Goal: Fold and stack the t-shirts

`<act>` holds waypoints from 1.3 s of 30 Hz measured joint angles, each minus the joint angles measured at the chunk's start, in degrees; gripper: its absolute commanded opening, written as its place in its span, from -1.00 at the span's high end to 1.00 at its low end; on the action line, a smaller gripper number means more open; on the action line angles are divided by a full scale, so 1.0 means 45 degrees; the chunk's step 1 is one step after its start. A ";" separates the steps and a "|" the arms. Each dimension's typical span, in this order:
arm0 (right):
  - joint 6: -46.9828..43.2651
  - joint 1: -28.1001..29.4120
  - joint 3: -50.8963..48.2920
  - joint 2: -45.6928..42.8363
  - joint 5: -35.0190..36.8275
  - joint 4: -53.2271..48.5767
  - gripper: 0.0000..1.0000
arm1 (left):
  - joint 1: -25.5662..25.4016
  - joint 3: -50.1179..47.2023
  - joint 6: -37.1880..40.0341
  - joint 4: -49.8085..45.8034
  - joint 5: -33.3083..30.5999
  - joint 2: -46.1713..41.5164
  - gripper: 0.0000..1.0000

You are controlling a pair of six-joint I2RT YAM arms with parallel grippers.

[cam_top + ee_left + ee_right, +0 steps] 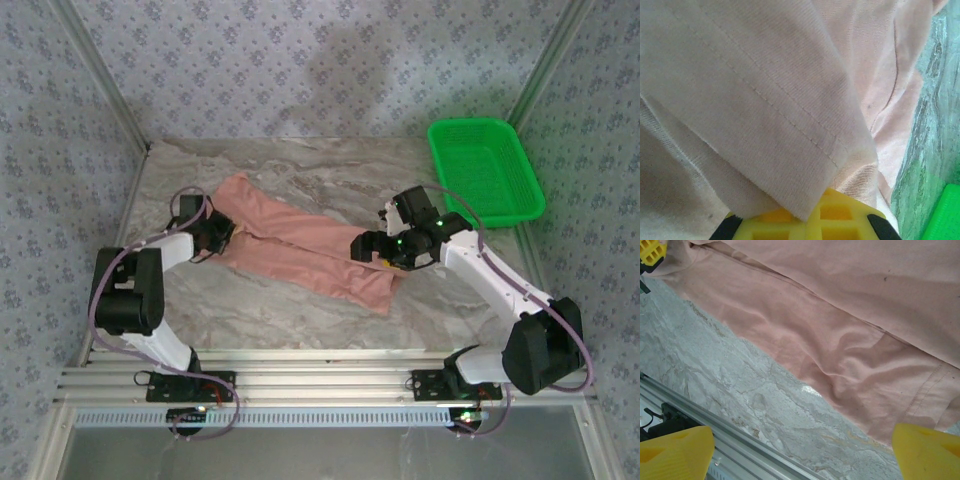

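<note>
Shirt (pixel 300 245) lies lengthwise across the table (pixel 300 315), its left edge clenched in the left gripper (pixel 213 236); the right gripper (pixel 385 250) hovers agape above its right end. Left wrist view reveals the stitched hem (pixel 805 135).

Marble table (pixel 262 312), floral-papered walls (pixel 300 60).

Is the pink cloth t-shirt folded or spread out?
Partly folded: the salmon-pink cloth t-shirt lies as a narrow band, one layer lapped over another.
</note>
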 measured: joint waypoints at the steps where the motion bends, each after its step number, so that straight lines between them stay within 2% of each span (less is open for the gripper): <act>1: -0.0005 -0.0015 0.0000 0.0000 0.0000 0.0019 -0.87 | 0.0015 0.0000 0.0010 -0.0063 0.0005 -0.0015 1.00; 21: 0.0000 -0.0034 0.0000 0.0073 -0.0005 0.0253 -0.87 | 0.0053 0.0189 0.0758 -0.3978 -0.0121 -0.1511 0.97; 23: 0.0005 -0.0034 0.0000 0.0073 0.0000 0.0306 -0.87 | 0.0053 0.0189 0.0850 -0.4104 -0.0126 -0.1452 0.77; 28: 0.0005 -0.0034 0.0000 0.0087 0.0000 0.0325 -0.87 | 0.0058 0.0185 0.1093 -0.4138 -0.0044 -0.1025 0.07; 30: 0.0005 -0.0034 0.0000 0.0097 0.0000 0.0325 -0.87 | 0.0087 0.0189 0.1307 -0.4231 -0.0044 -0.1117 -0.11; 34: 0.0005 -0.0034 0.0000 0.0097 0.0000 0.0321 -0.87 | 0.0622 0.0204 0.1666 -0.4828 -0.0287 -0.1768 -0.22; 39: 0.0005 -0.0034 0.0000 0.0097 0.0000 0.0321 -0.88 | 0.2123 0.0423 0.2161 -0.5285 -0.0384 -0.2696 -0.20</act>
